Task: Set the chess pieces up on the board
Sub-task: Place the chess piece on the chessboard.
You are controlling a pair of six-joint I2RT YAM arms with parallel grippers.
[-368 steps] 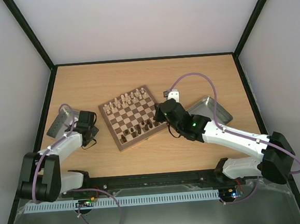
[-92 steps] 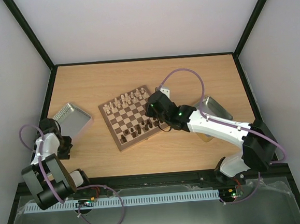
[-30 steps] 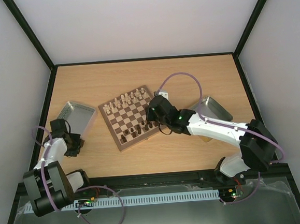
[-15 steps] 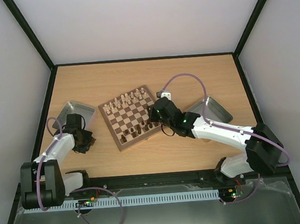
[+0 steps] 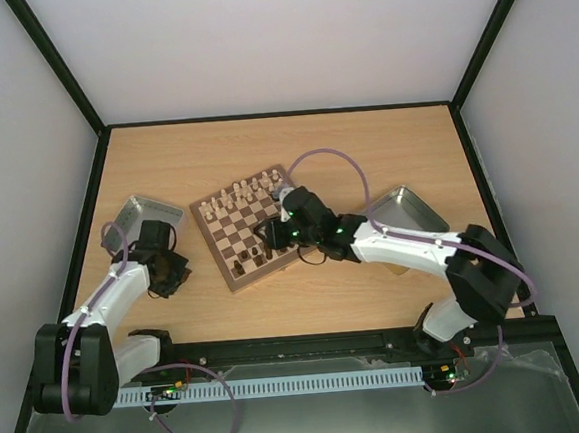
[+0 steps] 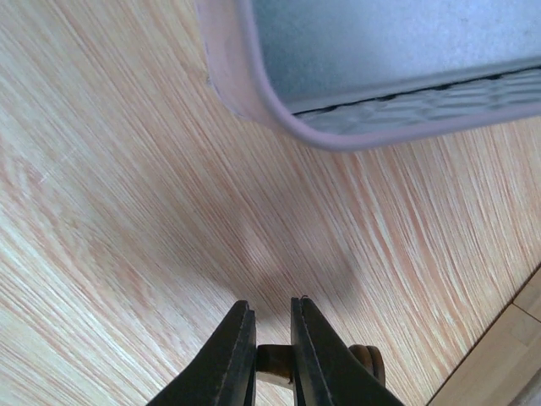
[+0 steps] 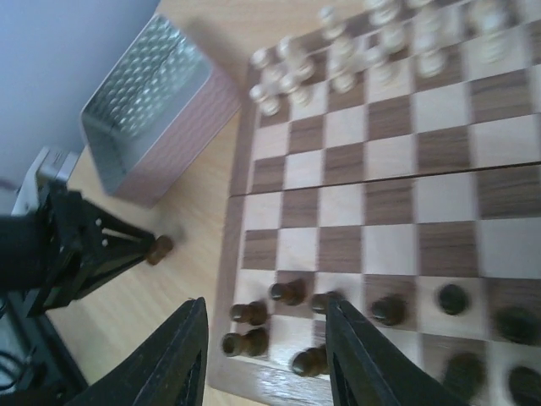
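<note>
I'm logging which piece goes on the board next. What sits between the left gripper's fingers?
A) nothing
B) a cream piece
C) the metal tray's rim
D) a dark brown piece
D: both wrist views show the left gripper closed on a dark brown piece, beside the metal tray.

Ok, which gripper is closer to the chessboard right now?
Right. The right gripper hangs over the chessboard's near rows, jaws open. The left gripper is off its left side, low over the table, shut on a dark piece.
</note>
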